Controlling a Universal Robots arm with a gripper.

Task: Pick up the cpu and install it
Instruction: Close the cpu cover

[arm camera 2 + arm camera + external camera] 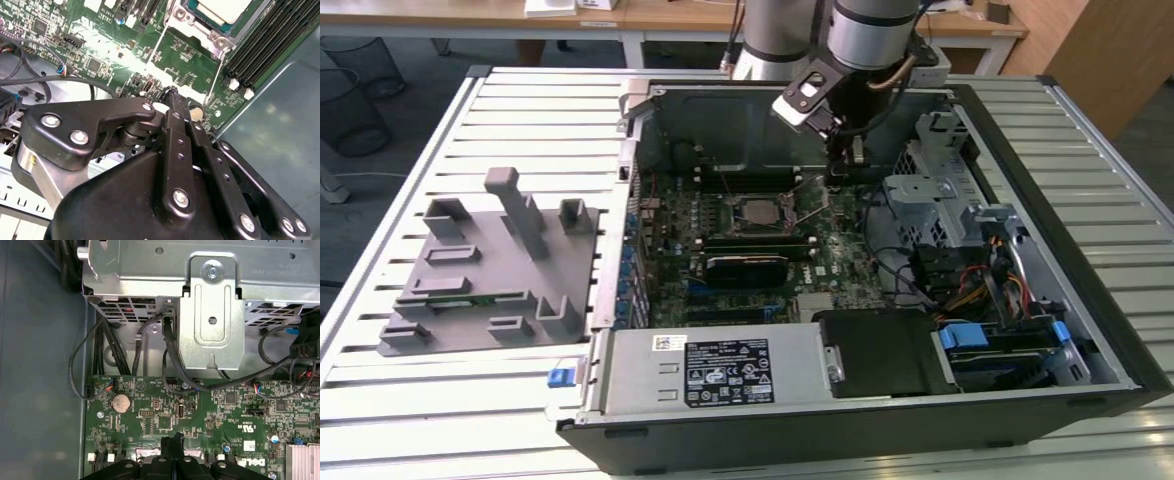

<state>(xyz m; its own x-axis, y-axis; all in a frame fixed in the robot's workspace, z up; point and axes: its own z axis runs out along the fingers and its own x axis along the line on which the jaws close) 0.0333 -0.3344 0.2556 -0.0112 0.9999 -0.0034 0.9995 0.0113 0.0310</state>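
The cpu (758,210), a silver-topped square chip, lies in the metal-framed socket of the green motherboard (834,275) inside the open computer case. In the second wrist view the cpu (220,10) shows its shiny top within the metal socket frame, and thin wire levers (156,47) stand beside the frame. My gripper (854,162) hangs over the board, a little toward the exterior view's right and back of the socket. Its black fingers (173,100) are pressed together, shut with nothing between them. In the first wrist view the gripper (172,439) points at the board below a coin battery (120,402).
A metal drive cage (212,315) with black cables (170,355) stands close to the gripper. Memory slots (265,40) run beside the socket. The case walls (720,110) surround the board. A grey fixture block (494,265) sits on the slatted table at the exterior view's left.
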